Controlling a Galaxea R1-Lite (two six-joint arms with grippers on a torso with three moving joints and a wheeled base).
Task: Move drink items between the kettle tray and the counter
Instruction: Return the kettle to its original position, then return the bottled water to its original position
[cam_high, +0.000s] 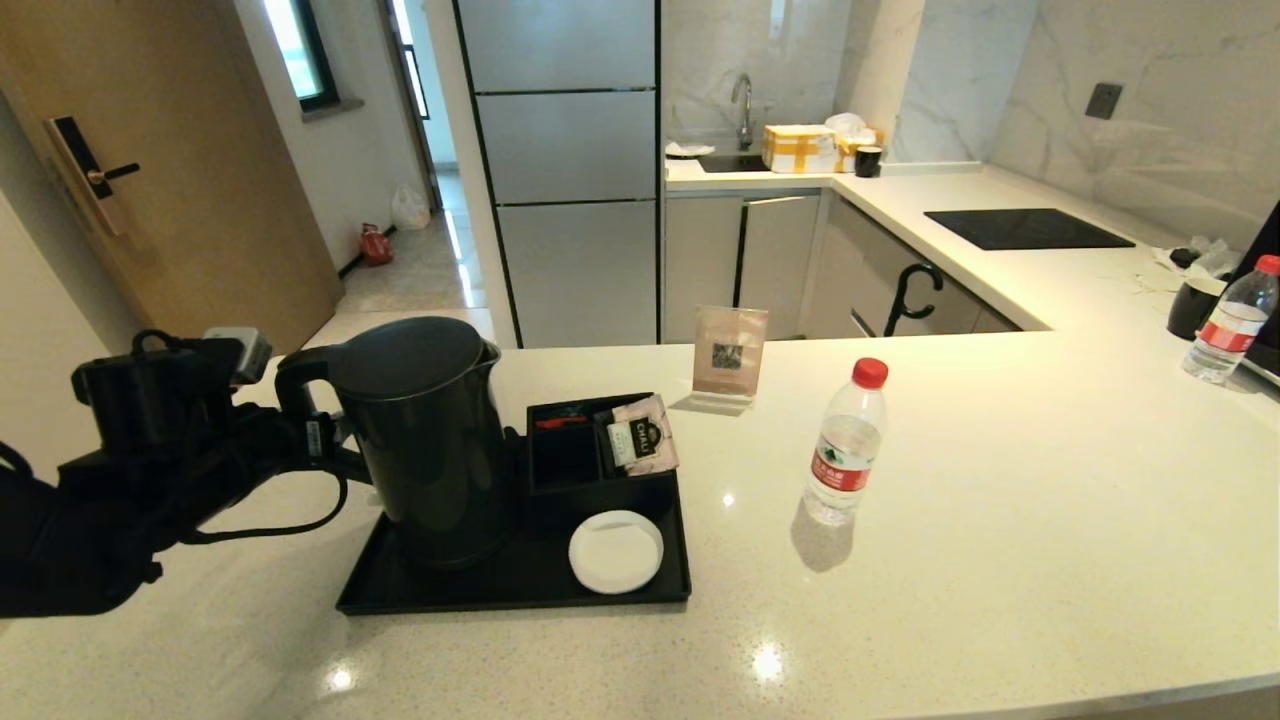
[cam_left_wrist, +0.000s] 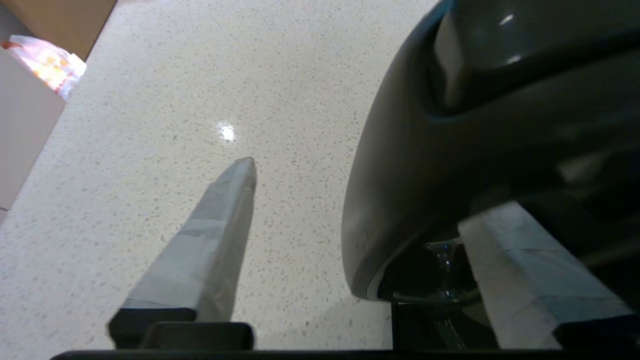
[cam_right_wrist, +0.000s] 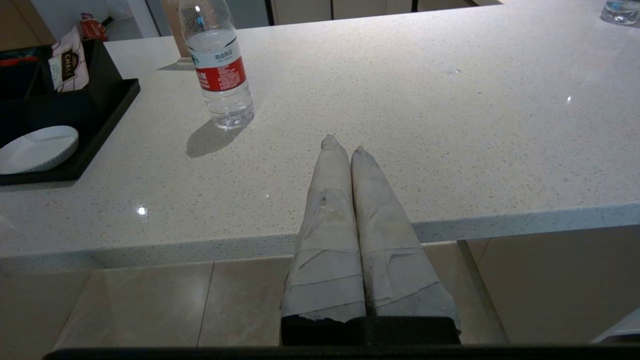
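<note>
The left gripper (cam_left_wrist: 360, 220) has its two taped fingers (cam_left_wrist: 210, 250) apart, one out over bare stone and the other pushed in close against the dark curved body of the kettle (cam_high: 425, 440), with the loop handle lying between them. Nothing is pinched yet; the spread looks set so the fingers can straddle the handle before they close. In the head view this gripper sits at the handle side of the kettle, level with its upper half, which suits a lift by the handle instead of the smooth body.

The kettle stands upright on the kettle tray (cam_high: 500, 595), at the tray's end nearest the left arm. Beside the kettle on the tray are the compartment box (cam_high: 565, 455), holding a sachet (cam_high: 640, 435), and in front of that the white coaster (cam_high: 615, 550).

Well beyond the tray from the kettle, the water bottle (cam_high: 845, 445) stands upright on the counter (cam_high: 1000, 500), clear of the tray's rim.

The right gripper (cam_right_wrist: 350, 150) hovers just off the counter's near edge, far from the kettle, with its fingers pressed together on nothing, apparently parked.
</note>
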